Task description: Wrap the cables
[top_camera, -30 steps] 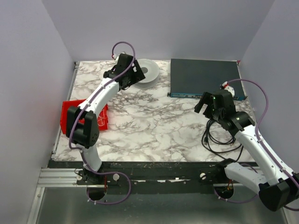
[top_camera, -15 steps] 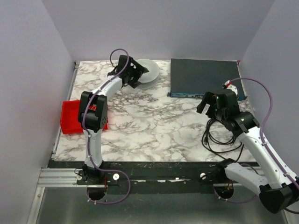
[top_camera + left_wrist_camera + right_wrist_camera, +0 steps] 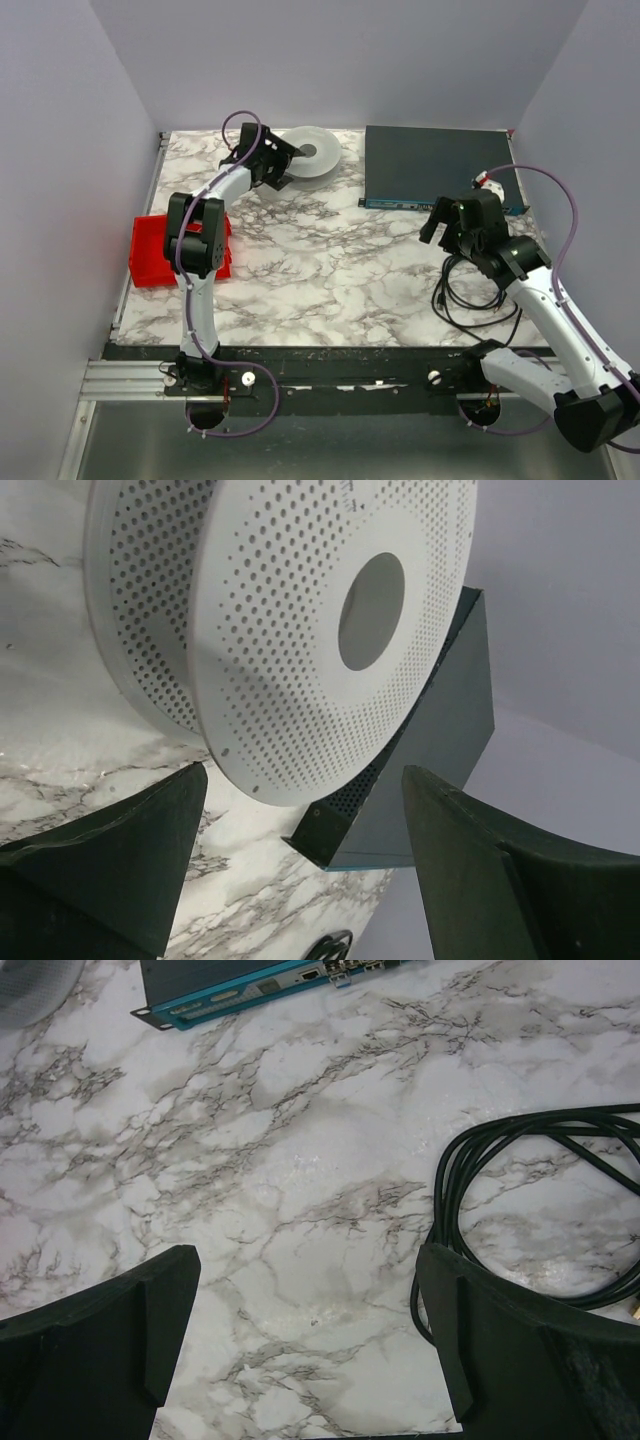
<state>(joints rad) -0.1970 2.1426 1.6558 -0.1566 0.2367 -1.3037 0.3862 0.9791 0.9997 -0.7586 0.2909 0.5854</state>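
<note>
A loose coil of black cable [image 3: 472, 296] lies on the marble table at the right; it also shows in the right wrist view [image 3: 520, 1200]. A white perforated spool [image 3: 308, 154] sits at the back, and it fills the left wrist view [image 3: 290, 630]. My left gripper [image 3: 272, 166] is open and empty just left of the spool, with the spool's lower rim above the gap between its fingers [image 3: 120, 860]. My right gripper [image 3: 446, 220] is open and empty, hovering above the table at the coil's far-left edge, and its right finger [image 3: 520, 1350] overlaps the cable.
A dark network switch with a teal front [image 3: 436, 166] lies at the back right, next to the spool; it also shows in the left wrist view [image 3: 445, 730] and the right wrist view [image 3: 240, 985]. A red bin [image 3: 152, 250] sits at the left edge.
My left arm has folded up, its elbow swinging up and back, while the gripper stayed by the spool and shifted slightly left. The right arm has barely moved.
</note>
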